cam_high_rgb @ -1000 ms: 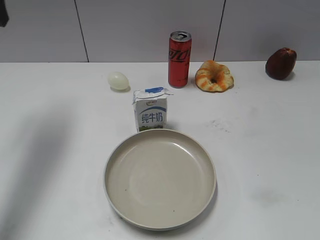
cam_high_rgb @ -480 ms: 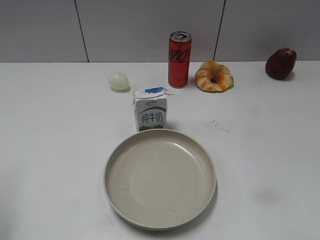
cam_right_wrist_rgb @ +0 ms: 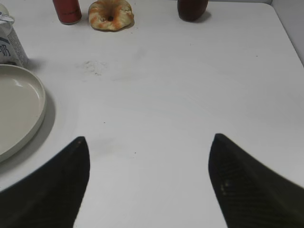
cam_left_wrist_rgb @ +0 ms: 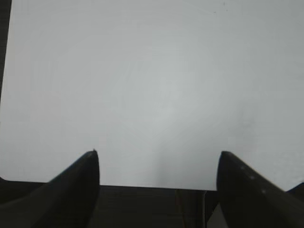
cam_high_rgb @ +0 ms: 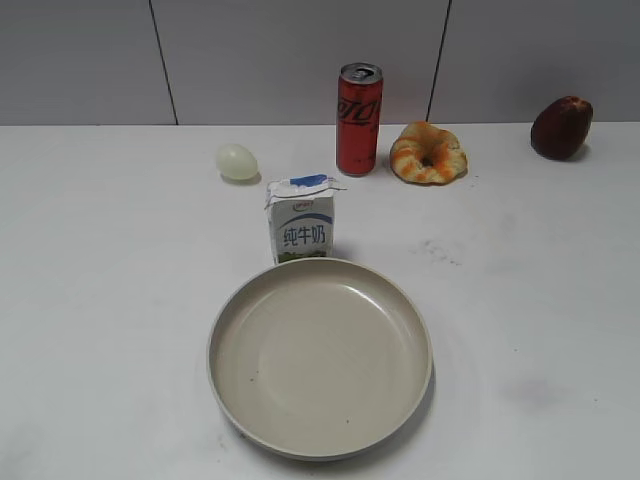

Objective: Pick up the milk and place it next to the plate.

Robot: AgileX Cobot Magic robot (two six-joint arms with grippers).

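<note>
The milk [cam_high_rgb: 301, 222], a small white carton with blue characters, stands upright just behind the far rim of the plate [cam_high_rgb: 320, 443]. The plate is a large beige dish at the table's front middle. In the right wrist view the milk [cam_right_wrist_rgb: 8, 45] shows at the left edge beside the plate [cam_right_wrist_rgb: 33, 118]. My right gripper [cam_right_wrist_rgb: 149, 142] is open and empty over bare table, right of the plate. My left gripper [cam_left_wrist_rgb: 158, 156] is open and empty over the table's near edge. Neither gripper shows in the exterior view.
A red soda can [cam_high_rgb: 359, 118], a croissant [cam_high_rgb: 428, 152] and a dark red apple [cam_high_rgb: 561, 127] stand along the back wall. A pale egg [cam_high_rgb: 237, 161] lies back left of the milk. The can [cam_right_wrist_rgb: 67, 10], croissant [cam_right_wrist_rgb: 110, 13] and apple [cam_right_wrist_rgb: 192, 8] also show in the right wrist view.
A dark arm part at the exterior view's top left corner and its shadow on the left table have gone. The objects have not moved.
</note>
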